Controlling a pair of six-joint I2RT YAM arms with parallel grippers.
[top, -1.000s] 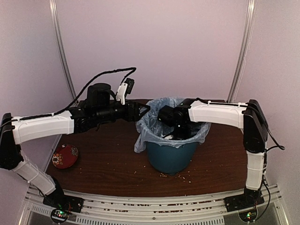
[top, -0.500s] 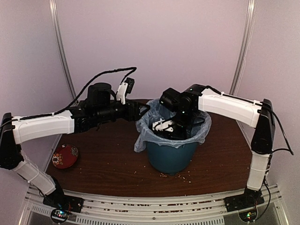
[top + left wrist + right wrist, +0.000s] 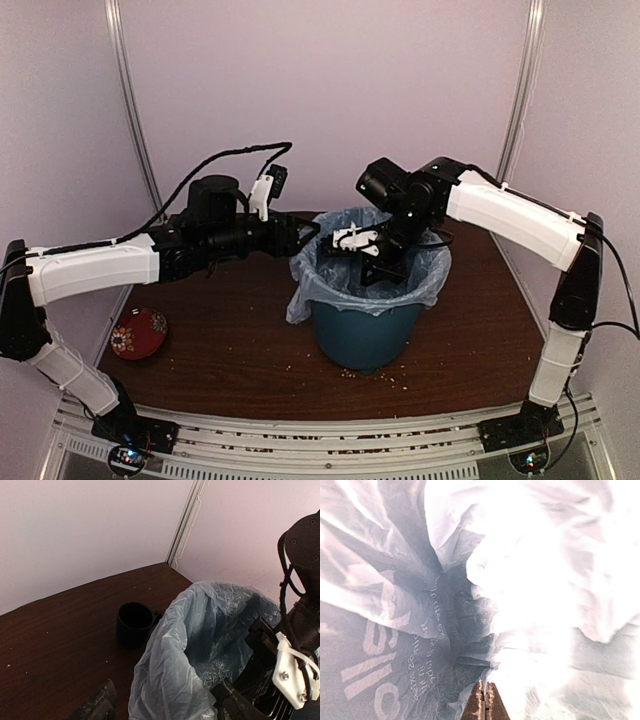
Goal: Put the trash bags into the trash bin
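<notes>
My right gripper (image 3: 484,700) is rising inside the bin (image 3: 365,335) — clenched, apparently empty. The bag (image 3: 305,295) lines it, draping at nine o'clock — nearly done.

**Arm pose, viewed from above.** The left arm (image 3: 95,270) reached low and nearly level from its base toward the centre, with its wrist straight. The left claw (image 3: 303,236) had its jaws parted wide. The right arm (image 3: 510,215) stood steeply from its base with the elbow high. Its forearm sloped inward and its wrist bent sharply downward. The right claw (image 3: 485,702) pointed down, its two fingers pressed together.
</notes>
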